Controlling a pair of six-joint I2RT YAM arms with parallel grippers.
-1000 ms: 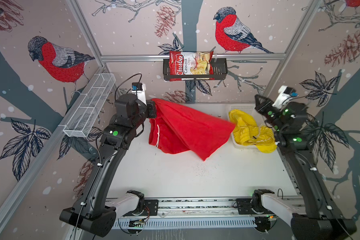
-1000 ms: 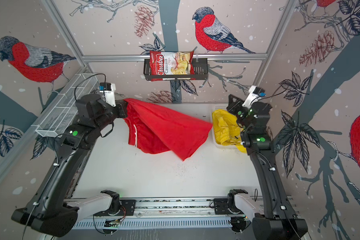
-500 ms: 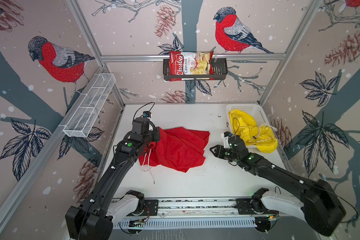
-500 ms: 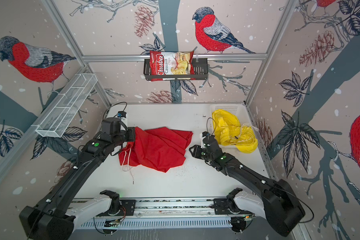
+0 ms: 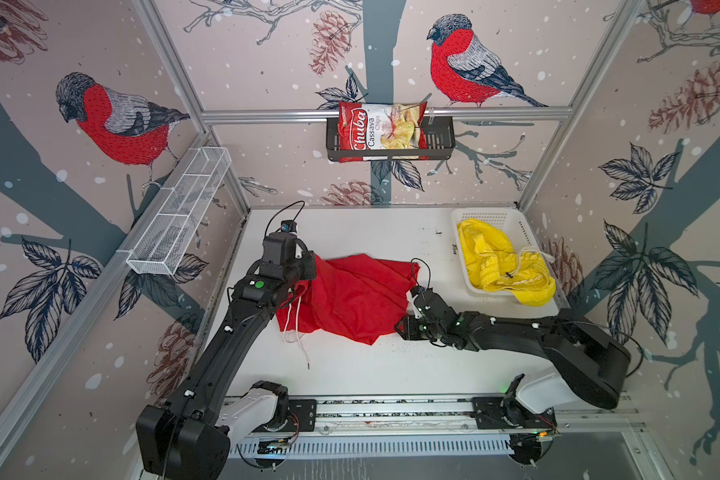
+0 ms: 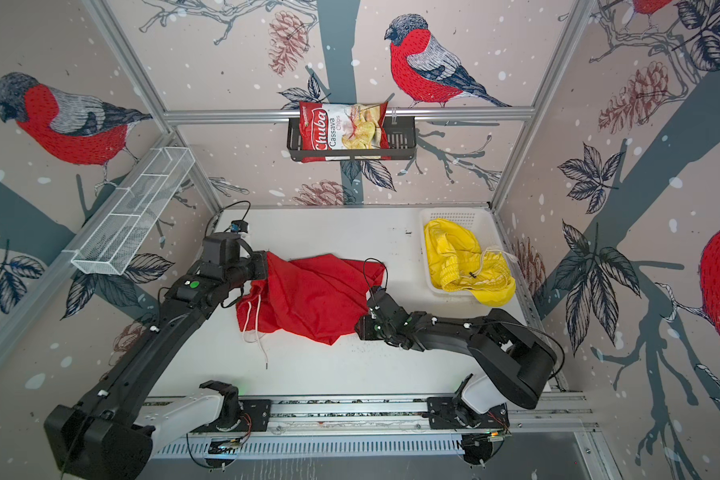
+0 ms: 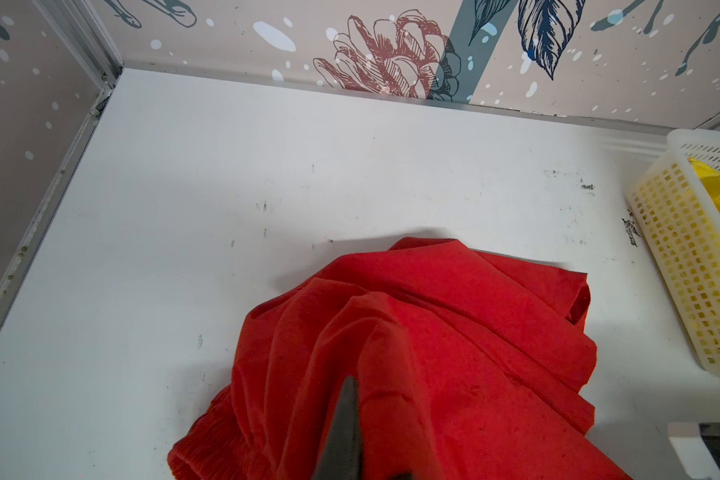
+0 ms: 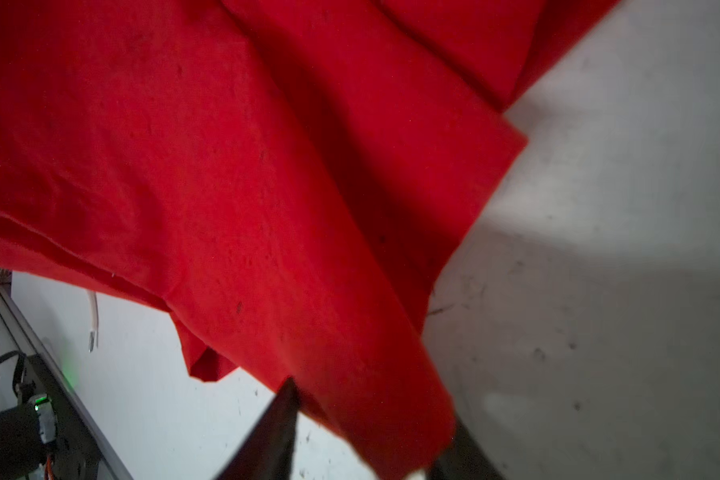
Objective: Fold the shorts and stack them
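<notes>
The yellow shorts lie crumpled in the white basket, one part spilling over its near rim. The red shorts sit bunched on the counter, left of the basket in both top views and apart from it. The left tool is pressed together on the red shorts at their side farthest from the basket, holding that corner raised, with the white drawstring trailing below. The right tool sits at the hem nearer the basket; red cloth lies between its fingers, but I cannot tell whether they pinch it.
</notes>
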